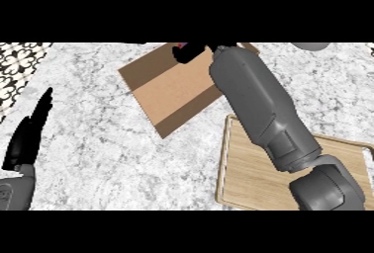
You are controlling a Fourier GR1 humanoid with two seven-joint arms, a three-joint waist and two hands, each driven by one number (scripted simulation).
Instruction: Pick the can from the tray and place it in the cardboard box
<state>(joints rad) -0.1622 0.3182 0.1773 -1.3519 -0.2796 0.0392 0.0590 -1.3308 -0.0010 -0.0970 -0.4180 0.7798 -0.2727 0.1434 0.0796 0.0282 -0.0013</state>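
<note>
While my right forearm stretches up across the wooden tray (248,188) and over the cardboard box (171,89), my right hand (191,51) shows only as a dark shape at the far edge of that box, mostly cut off by the top of the view. I cannot tell how it is set, and I cannot say for certain that it holds anything. A small patch of red or pink (180,46) sits right against the hand, and I judge it may be the can, but too little shows to be sure. No can stands on the part of the tray I can see, though my arm hides a good share of it. My left hand (29,131) rests at the view's left edge, fingers straight and pointing up, holding nothing, well apart from both tray and box. As for handling, I expect a can to be stiff and fairly light, with a smooth round wall that could slip or roll if tipped, so the sensible hold is around the middle of its side, thumb opposite the fingers, keeping it upright. The box lies tilted on the marbled counter (110,163), just beside the tray's upper left corner, with low walls and a flat brown floor. If the can is indeed in my right hand, I judge only the lowering and release remain.
</note>
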